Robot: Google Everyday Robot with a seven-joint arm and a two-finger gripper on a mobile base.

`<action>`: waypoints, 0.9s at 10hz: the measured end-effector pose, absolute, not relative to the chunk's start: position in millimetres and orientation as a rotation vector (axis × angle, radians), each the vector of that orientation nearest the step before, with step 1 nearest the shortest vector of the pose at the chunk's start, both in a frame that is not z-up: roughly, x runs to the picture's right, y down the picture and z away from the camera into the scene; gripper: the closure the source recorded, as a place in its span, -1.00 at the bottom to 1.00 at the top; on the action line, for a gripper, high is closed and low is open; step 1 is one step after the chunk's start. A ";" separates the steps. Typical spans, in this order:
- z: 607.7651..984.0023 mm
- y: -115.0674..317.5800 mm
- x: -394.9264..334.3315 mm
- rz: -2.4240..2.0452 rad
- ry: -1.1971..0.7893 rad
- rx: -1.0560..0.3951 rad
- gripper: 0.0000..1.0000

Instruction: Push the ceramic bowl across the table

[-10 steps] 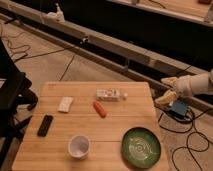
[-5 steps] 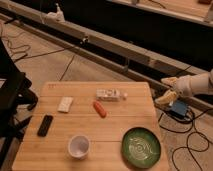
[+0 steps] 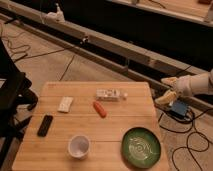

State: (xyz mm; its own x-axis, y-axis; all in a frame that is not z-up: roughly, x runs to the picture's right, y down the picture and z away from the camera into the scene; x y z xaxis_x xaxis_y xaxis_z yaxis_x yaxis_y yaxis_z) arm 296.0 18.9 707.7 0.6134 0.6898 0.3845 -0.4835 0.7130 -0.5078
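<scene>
The ceramic bowl (image 3: 141, 146), a wide dark-green dish with a pale spiral inside, sits near the front right corner of the light-wood table (image 3: 55, 142). My gripper (image 3: 166, 90) is on a white arm coming in from the right, beyond the table's right edge, above the floor. It is well apart from the bowl, up and to the right of it. Its two pale fingers stand apart with nothing between them.
On the table are a white cup (image 3: 79, 146), a black remote (image 3: 45, 125), a white packet (image 3: 65, 104), an orange-red carrot-like object (image 3: 100, 108) and a white bottle lying on its side. A blue box (image 3: 179, 109) with cables lies on the floor at the right. A black chair (image 3: 11, 90) stands at the left.
</scene>
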 end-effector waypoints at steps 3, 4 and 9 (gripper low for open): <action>707.7 18.9 296.0 0.695 -0.597 -0.375 -0.60; 707.7 18.9 296.0 0.695 -0.597 -0.375 -0.60; 707.7 18.9 296.0 0.695 -0.597 -0.375 -0.39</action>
State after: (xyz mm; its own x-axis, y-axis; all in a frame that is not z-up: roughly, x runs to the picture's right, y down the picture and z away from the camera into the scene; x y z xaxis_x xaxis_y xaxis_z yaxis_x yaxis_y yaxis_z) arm 296.0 18.9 707.7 0.6134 0.6898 0.3846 -0.4835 0.7130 -0.5078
